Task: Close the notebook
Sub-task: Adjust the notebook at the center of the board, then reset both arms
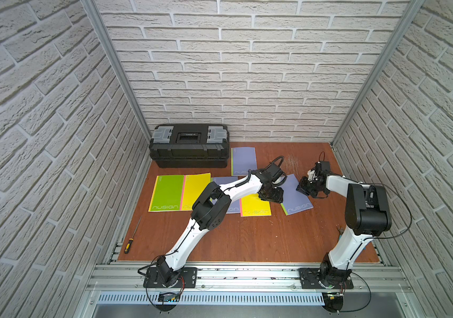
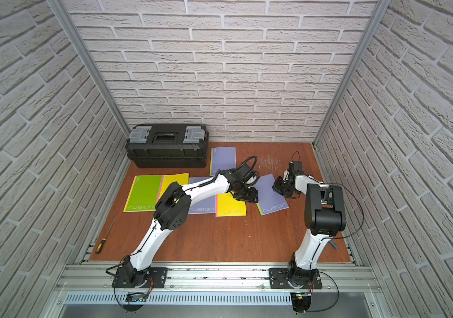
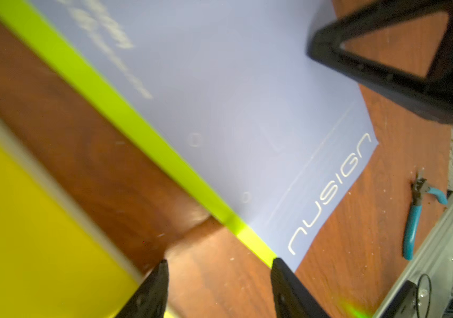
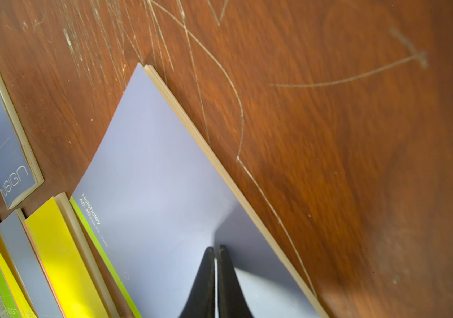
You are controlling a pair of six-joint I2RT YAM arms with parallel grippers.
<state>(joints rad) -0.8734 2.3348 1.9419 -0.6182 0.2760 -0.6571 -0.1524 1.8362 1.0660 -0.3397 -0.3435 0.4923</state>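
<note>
The notebook (image 1: 298, 205), lavender with a lime-green spine, lies closed and flat on the wooden table right of centre, seen in both top views (image 2: 271, 202). My right gripper (image 1: 302, 190) is shut, and its tips (image 4: 215, 247) rest on or just above the cover (image 4: 159, 179), near the page edge. My left gripper (image 1: 271, 196) is open and holds nothing. It hovers low over bare wood (image 3: 220, 264), between the notebook's green spine (image 3: 142, 137) and a yellow notebook (image 3: 27, 220).
Other closed notebooks lie around: yellow (image 1: 255, 208), lavender under the left arm (image 1: 232, 209), lavender at the back (image 1: 243, 161), and green (image 1: 166, 192) beside yellow (image 1: 196, 188). A black toolbox (image 1: 189, 146) stands back left. A screwdriver (image 1: 130, 242) and blue pliers (image 3: 415, 220) lie near the side edges.
</note>
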